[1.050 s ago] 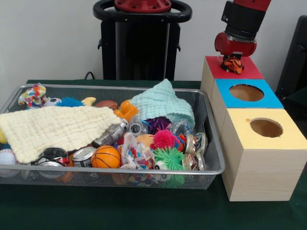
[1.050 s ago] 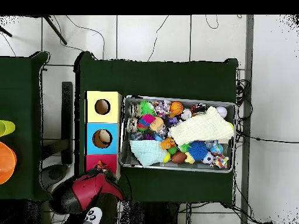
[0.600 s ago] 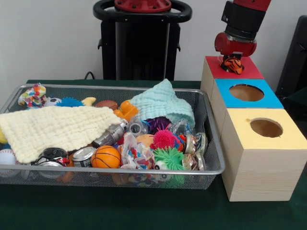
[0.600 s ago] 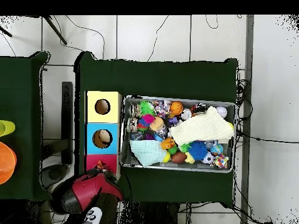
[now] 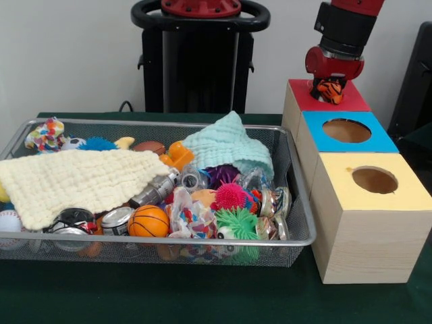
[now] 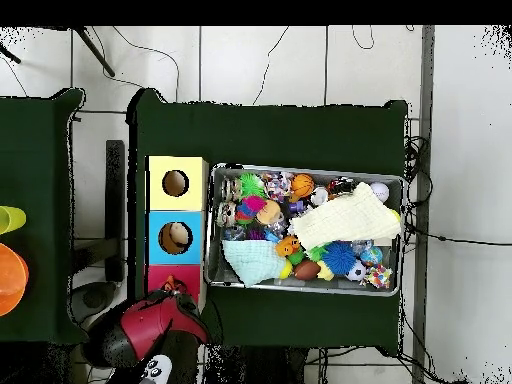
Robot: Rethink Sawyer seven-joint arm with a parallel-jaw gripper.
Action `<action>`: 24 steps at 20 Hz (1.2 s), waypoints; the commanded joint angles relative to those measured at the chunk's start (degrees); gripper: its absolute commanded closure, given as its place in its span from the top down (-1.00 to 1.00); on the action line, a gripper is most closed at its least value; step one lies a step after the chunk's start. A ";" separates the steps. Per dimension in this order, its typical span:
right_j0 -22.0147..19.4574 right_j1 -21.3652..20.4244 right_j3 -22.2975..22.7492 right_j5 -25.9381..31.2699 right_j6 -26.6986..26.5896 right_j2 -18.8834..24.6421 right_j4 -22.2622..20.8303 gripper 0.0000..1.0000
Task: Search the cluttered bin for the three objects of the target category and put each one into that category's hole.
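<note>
The wire bin of clutter sits beside the three boxes; the red-topped box is the far one. Directly above its top hangs the gripper, clamped on an orange-and-black striped toy; its hole is hidden under the toy, so the drop runs straight down

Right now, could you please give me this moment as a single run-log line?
arm: over red box | tool: holding orange striped toy above the box top | blue box, yellow box: holes uncovered | bin: cluttered
</note>
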 commanded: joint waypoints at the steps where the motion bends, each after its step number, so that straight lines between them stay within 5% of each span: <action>1: -2.55 3.68 -0.35 -2.69 9.46 -1.12 -0.28 1.00; 4: -2.94 3.45 0.04 -2.79 9.91 -0.70 0.33 1.00; 7: -5.44 -0.36 -0.54 3.85 3.90 2.53 -1.15 1.00; 13: -8.93 -7.29 0.23 13.96 1.11 5.97 0.76 1.00; 24: -9.97 -8.89 0.22 16.75 1.88 7.54 -1.43 1.00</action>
